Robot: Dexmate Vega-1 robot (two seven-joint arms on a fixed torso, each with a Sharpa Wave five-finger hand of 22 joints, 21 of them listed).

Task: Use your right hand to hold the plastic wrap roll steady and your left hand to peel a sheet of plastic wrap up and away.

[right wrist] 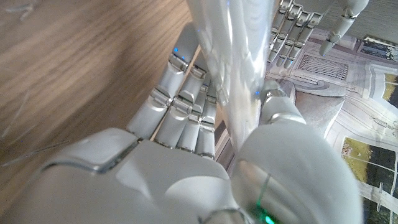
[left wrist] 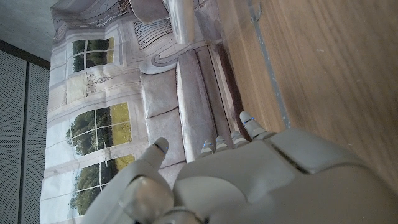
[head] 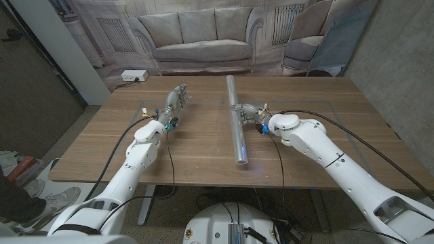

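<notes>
One plastic wrap roll (head: pixel 237 122) gripped by right hand (head: pixel 252 116), left hand (head: pixel 174 103) apart

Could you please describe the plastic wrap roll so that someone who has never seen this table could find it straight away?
Start at the long wooden table in front of the sofa backdrop. Held above its middle is a long, glossy, silvery plastic wrap roll, running from the far edge toward the robot. The right hand grips it partway along, while the left hand holds nothing.
</notes>
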